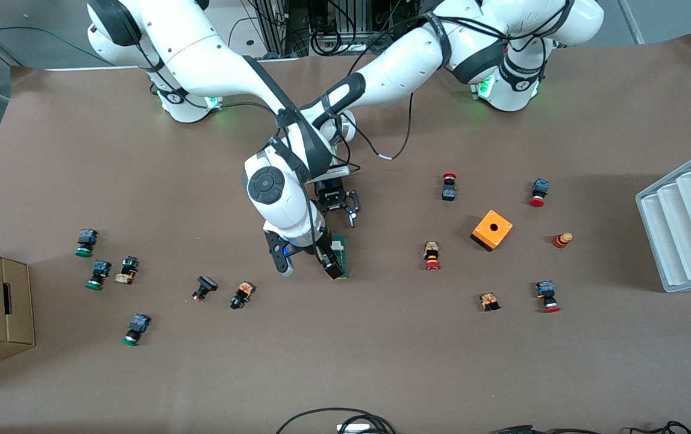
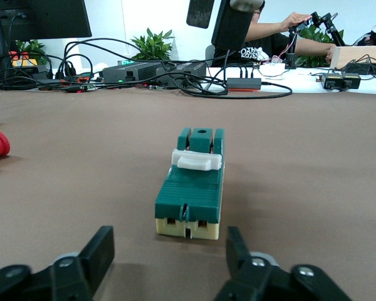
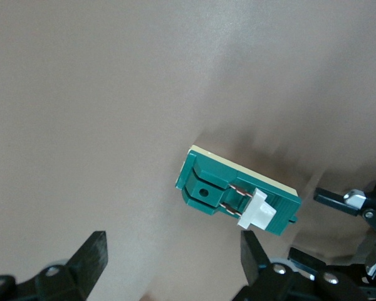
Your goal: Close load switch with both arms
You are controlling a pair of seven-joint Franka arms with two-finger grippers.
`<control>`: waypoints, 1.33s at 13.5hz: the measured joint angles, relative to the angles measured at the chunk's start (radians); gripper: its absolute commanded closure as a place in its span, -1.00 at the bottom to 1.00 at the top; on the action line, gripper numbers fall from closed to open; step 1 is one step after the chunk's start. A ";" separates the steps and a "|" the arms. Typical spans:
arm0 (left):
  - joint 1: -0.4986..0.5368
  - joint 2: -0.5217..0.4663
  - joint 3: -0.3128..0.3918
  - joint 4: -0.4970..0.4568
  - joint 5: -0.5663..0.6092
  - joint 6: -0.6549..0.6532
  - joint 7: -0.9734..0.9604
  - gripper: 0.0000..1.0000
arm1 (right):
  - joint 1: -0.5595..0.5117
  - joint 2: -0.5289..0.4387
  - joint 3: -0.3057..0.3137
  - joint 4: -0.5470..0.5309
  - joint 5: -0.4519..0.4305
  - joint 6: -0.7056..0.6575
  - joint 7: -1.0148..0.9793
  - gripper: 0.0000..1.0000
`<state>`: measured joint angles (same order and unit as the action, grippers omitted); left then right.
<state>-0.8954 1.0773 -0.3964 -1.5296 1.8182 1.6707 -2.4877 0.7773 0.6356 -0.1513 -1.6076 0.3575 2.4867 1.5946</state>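
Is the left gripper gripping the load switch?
No, the left gripper sits short of the load switch, apart from it.

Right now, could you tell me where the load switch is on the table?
The load switch lies flat mid-table, under the right gripper, with the left gripper just above it in the front view.

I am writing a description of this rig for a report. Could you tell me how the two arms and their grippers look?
Both arms are large, white and rounded, with black bands at the joints and black cables along them. Green lights glow at their bases. The right arm carries a round dark button panel near its wrist. The left arm looks the same. The left gripper and right gripper are black, each with two fingers.
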 measured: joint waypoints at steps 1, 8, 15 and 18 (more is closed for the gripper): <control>0.000 0.000 0.000 0.000 0.000 0.000 0.000 -0.20 | 0.000 0.002 0.000 -0.001 0.000 0.000 0.012 -0.90; 0.001 0.003 0.000 0.000 0.008 -0.015 0.001 -0.16 | 0.005 0.010 0.002 -0.001 0.000 0.013 0.033 -0.90; 0.002 0.005 0.000 0.000 0.008 -0.016 0.014 -0.09 | -0.002 0.009 -0.003 0.004 0.028 0.021 0.050 -0.90; 0.002 0.008 0.000 0.000 0.008 -0.016 0.022 -0.07 | -0.001 0.009 -0.004 0.004 0.033 0.021 0.052 -0.90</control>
<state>-0.8933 1.0853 -0.3961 -1.5295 1.8264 1.6551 -2.4654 0.7760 0.6442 -0.1550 -1.6034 0.3901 2.5078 1.6469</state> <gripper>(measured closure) 0.458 0.044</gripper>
